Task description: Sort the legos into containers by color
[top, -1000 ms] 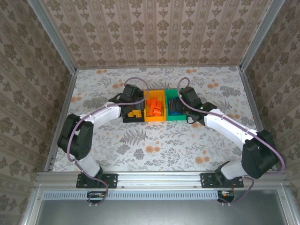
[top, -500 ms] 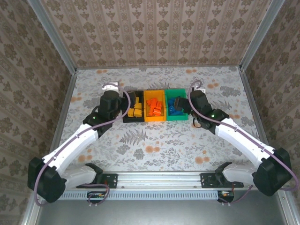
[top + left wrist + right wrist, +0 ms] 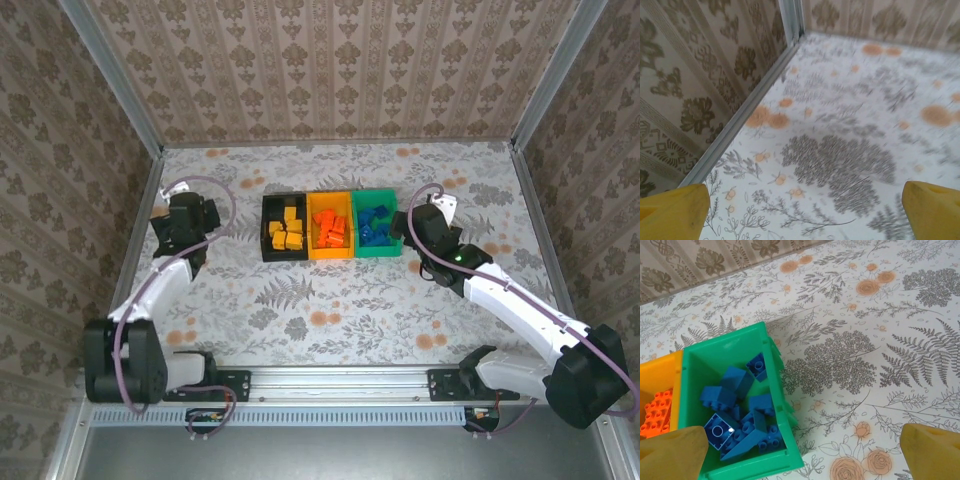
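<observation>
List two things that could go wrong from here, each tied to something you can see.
1. The open right gripper hangs close beside the green rectangular plastic bin; a careless swing toward it could knock it askew.
2. The open left gripper sits near the patterned side wall and its metal rail; a move outward might strike them.

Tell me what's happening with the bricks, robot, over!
Left gripper open, empty, near left wall. Right gripper open, empty, beside green bin. Bricks sorted: yellow in black bin, orange in orange bin, blue in green. Nothing in the way.
</observation>
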